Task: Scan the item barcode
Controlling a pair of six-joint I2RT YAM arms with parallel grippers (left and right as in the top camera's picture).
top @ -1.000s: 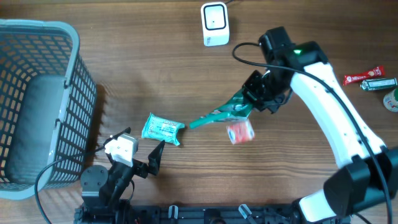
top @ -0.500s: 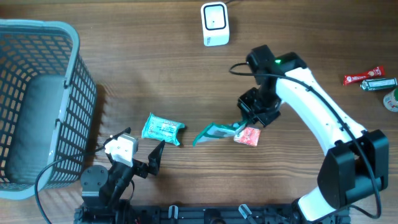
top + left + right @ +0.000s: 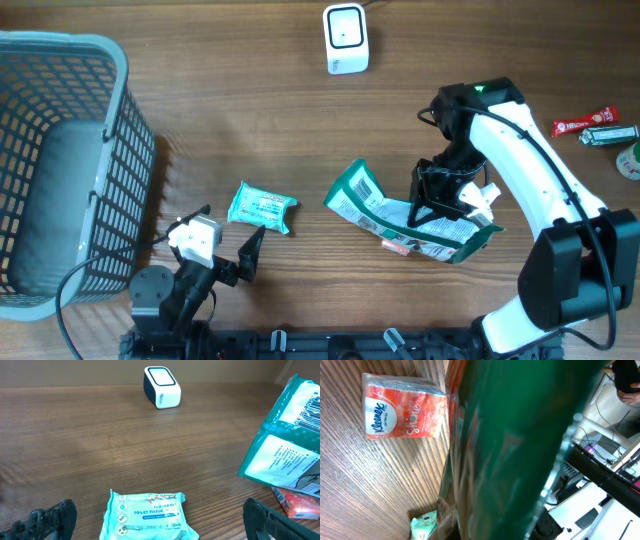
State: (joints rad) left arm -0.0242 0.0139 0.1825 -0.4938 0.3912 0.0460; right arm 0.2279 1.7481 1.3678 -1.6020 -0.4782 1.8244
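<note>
Two claws: the right claw [image 3: 437, 203] grips a green pouch [image 3: 368, 198] over the table's [image 3: 250, 100] middle. The left claw [image 3: 220, 236] gapes wide beside a wipes pack [image 3: 262, 207] near the front edge.

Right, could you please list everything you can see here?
basket: one, grey-blue, left side
scanner: one, white, far middle
wipes pack: one, teal, before the left gripper
bag: one, green and white, in the right gripper
tissue pack: one, red-orange, partly under the bag
snack bars: two, red and silver, right edge
round thing: one, pale, cut off at right edge
table: one, brown wood, underneath
left gripper: one, black, open, near edge
right gripper: one, black, shut on the bag
</note>
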